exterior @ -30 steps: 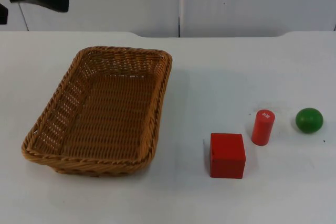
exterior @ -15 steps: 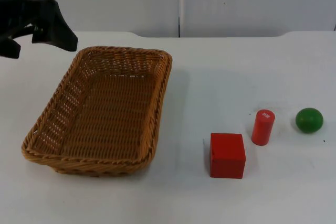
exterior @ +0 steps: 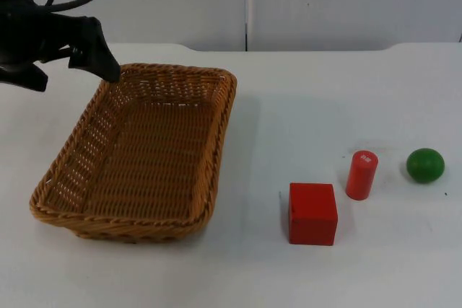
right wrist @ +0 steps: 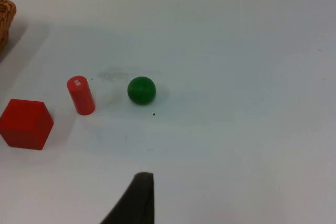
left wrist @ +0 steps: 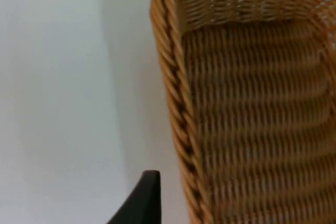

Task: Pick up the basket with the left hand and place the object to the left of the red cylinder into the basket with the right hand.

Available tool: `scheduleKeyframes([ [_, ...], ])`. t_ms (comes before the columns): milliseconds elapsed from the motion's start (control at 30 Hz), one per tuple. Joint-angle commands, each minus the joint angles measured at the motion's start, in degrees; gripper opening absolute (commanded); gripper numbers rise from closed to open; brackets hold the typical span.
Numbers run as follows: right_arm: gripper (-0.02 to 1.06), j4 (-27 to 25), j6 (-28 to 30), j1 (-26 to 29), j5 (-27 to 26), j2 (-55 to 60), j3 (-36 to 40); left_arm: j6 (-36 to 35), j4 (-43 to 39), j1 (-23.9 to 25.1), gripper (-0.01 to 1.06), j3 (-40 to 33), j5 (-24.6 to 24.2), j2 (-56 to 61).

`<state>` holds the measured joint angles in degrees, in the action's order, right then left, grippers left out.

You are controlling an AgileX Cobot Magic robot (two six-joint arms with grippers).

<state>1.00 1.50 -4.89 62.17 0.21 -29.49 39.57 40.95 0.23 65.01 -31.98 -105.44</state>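
Note:
The brown wicker basket [exterior: 137, 153] lies on the left half of the table. My left gripper [exterior: 76, 79] hovers open over the basket's far left corner, one finger above the rim and the other outside it. In the left wrist view a black fingertip [left wrist: 148, 195] stands just outside the basket's rim [left wrist: 176, 103]. A red cube [exterior: 312, 213] sits just left of the upright red cylinder [exterior: 361, 174]. My right gripper [right wrist: 137, 203] waits back from the objects, facing the red cube [right wrist: 25, 123] and the cylinder [right wrist: 81, 95].
A green ball [exterior: 424, 164] rests right of the cylinder, also seen as the green ball [right wrist: 142, 89] in the right wrist view. The grey partition wall [exterior: 245, 1] closes off the table's far edge. Bare white table [exterior: 303, 106] lies between basket and blocks.
My left arm has come down and to the right from the upper left corner, bringing its gripper to the basket's far left corner. The basket and blocks have not moved.

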Motion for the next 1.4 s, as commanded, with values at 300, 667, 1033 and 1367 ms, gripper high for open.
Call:
scheduleKeyframes([
  [300, 1.05, 0.3, 0.0, 0.3, -0.4, -0.2, -0.1, -10.0, -9.5, 2.4, 1.05, 8.0, -6.3, -7.7],
  [667, 1.05, 0.3, 0.0, 0.3, -0.4, -0.2, -0.1, -6.4, -9.0, 2.3, 1.05, 11.9, -11.7, -12.7],
  [1033, 1.05, 0.3, 0.0, 0.3, -0.4, -0.2, -0.1, -5.8, -8.6, 1.6, 1.05, 12.0, -12.2, -18.8],
  [1367, 1.05, 0.3, 0.0, 0.3, -0.4, -0.2, -0.1, -5.8, -8.6, 1.6, 1.05, 12.3, -12.1, -20.8],
])
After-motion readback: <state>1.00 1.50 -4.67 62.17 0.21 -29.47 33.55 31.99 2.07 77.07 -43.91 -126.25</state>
